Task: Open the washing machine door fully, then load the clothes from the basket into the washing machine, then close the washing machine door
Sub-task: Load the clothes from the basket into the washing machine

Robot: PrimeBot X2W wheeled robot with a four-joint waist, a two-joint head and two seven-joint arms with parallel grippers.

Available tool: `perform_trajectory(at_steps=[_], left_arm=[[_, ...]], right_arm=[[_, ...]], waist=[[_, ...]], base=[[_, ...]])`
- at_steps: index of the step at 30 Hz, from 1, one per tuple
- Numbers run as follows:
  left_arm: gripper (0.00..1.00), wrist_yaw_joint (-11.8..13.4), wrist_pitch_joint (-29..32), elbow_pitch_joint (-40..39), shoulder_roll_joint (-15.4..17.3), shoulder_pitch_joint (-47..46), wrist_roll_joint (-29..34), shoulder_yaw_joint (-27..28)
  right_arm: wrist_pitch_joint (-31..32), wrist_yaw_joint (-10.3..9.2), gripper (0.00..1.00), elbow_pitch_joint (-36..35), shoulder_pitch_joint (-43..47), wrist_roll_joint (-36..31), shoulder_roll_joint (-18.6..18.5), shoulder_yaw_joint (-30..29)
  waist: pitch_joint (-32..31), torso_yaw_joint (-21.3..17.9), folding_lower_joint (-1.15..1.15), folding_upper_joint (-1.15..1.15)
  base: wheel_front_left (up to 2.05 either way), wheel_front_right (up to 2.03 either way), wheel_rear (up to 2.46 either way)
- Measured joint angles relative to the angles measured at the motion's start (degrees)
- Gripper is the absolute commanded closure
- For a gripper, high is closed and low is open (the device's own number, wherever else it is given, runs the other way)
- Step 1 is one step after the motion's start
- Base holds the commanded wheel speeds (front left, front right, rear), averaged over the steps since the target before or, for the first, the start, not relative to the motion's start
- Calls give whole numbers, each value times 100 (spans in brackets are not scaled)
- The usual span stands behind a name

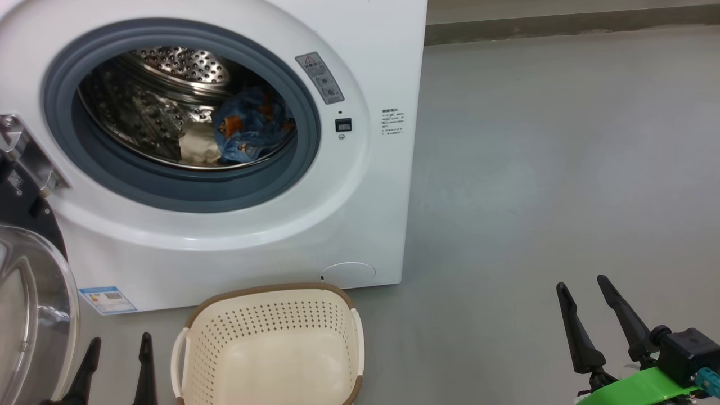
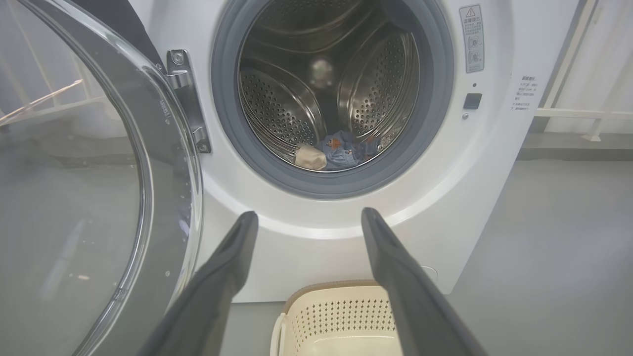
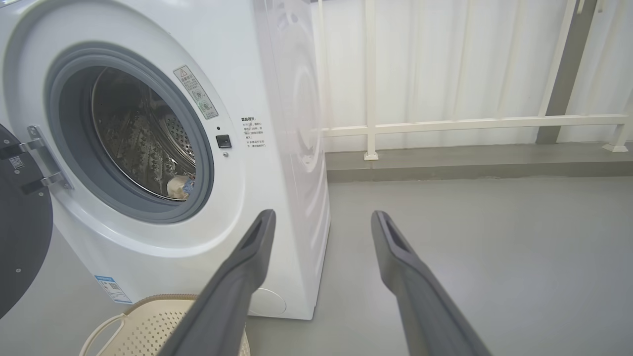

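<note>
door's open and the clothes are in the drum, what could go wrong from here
1. The clothes lie low, near the front of the drum. A fold could slip onto the grey rubber ring and get pinched when the washing machine door shuts.
2. The basket stands right before the washing machine, so the swinging door may clip it.
3. The open left pincer sits beside the door's edge and could snag it.

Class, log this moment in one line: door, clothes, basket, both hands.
door: open | clothes: in drum | basket: empty | left hand: open, empty | right hand: open, empty | pending: close door
</note>
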Motion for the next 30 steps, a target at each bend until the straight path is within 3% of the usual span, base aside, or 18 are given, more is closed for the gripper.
perform_trajectory(at_steps=[30], left_arm=[[0,0,0,-198,-19,175,-63,100]], right_arm=[[0,-1,0,-41,2,-1,25,-62]], waist=[[22,86,0,0]], base=[[0,0,0]])
